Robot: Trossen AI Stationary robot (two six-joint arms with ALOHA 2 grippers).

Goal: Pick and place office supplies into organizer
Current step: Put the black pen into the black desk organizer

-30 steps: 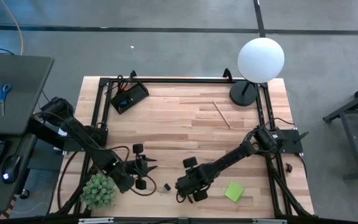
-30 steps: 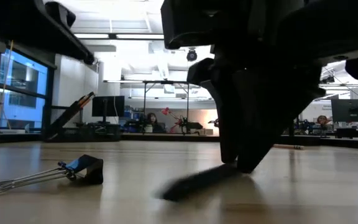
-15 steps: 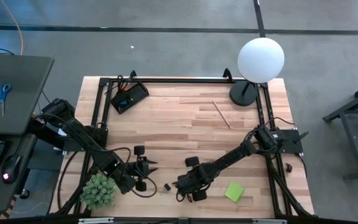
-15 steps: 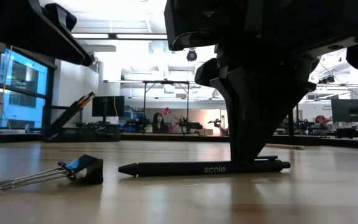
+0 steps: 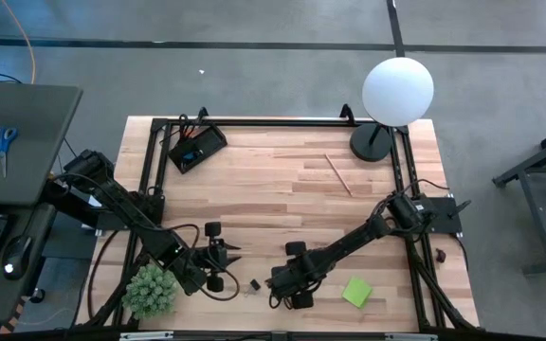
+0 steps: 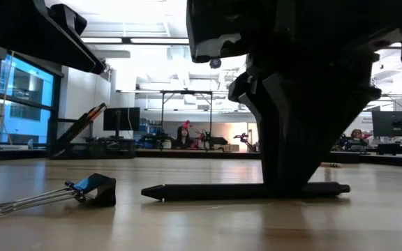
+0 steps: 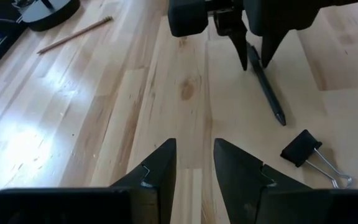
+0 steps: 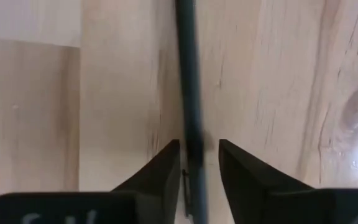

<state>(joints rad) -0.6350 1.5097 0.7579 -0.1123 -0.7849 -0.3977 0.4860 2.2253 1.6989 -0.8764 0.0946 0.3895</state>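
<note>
Right gripper (image 6: 285, 187) fingers straddle black pen (image 6: 208, 190) lying on counter (image 5: 282, 189), grip unclear; left gripper (image 7: 194, 163) fingers apart, empty, near binder clip (image 7: 303, 149).

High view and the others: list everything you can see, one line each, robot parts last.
black pen: one, flat on the table's near edge, between the right gripper's fingers.
binder clip: one, black, beside the pen.
pencil: one, wooden, right of the table's middle.
sticky-note pad: one, green, near right.
organizer: one, black, far left corner, holding items.
lamp: one, white globe on a black base, far right corner.
potted plant: one, green, near left corner.
left gripper: open, empty, near left.
right gripper: astride the pen, not closed on it.
</note>
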